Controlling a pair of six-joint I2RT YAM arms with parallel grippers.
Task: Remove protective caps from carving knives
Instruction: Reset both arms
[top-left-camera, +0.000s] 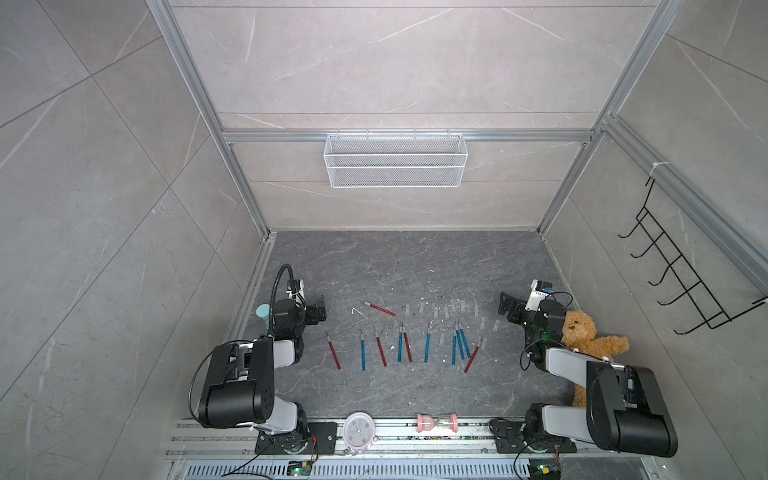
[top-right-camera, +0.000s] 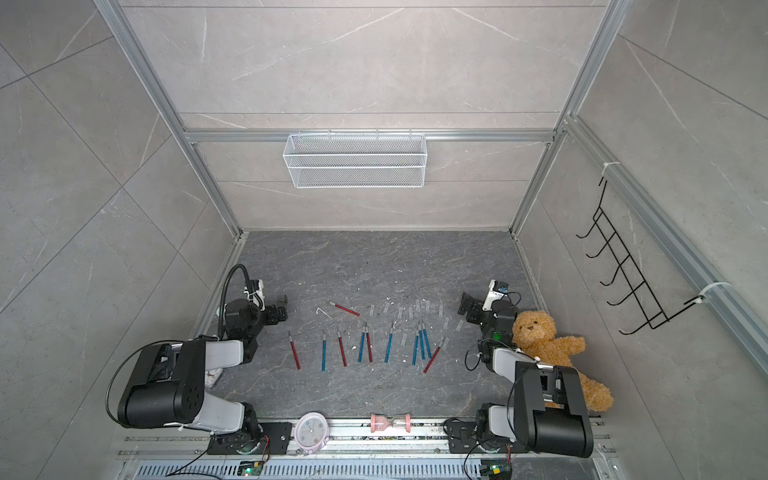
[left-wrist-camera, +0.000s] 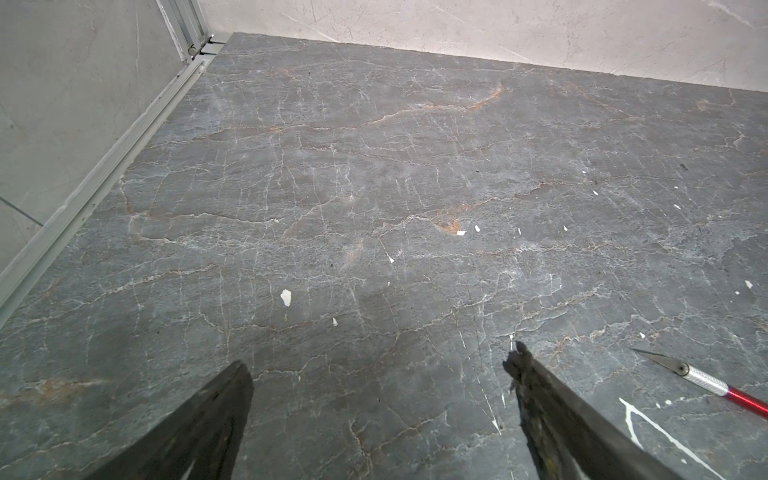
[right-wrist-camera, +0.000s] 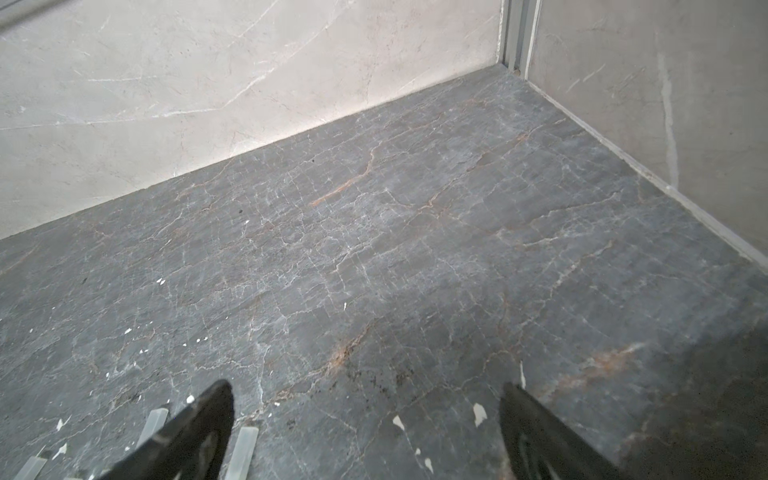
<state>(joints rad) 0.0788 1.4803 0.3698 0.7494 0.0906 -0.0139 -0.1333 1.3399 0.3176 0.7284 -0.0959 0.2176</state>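
Several carving knives (top-left-camera: 427, 347) with red or blue handles lie in a loose row across the dark slab, tips bare, in both top views (top-right-camera: 388, 343). One red knife (top-left-camera: 382, 309) lies apart behind the row; its bare blade shows in the left wrist view (left-wrist-camera: 706, 384). Several clear protective caps (top-left-camera: 435, 311) lie loose behind the row's right half. My left gripper (top-left-camera: 320, 309) hovers left of the knives, open and empty (left-wrist-camera: 380, 361). My right gripper (top-left-camera: 508, 307) hovers at the right, open and empty (right-wrist-camera: 366, 386), with caps (right-wrist-camera: 245, 449) beside one finger.
A bent white wire (top-left-camera: 358, 311) lies by the lone red knife. A teddy bear (top-left-camera: 590, 340) leans behind the right arm and a teal cup (top-left-camera: 262, 311) stands behind the left arm. A clock (top-left-camera: 358, 431) and hourglass (top-left-camera: 436, 423) sit on the front rail. A wire basket (top-left-camera: 395, 160) hangs on the back wall.
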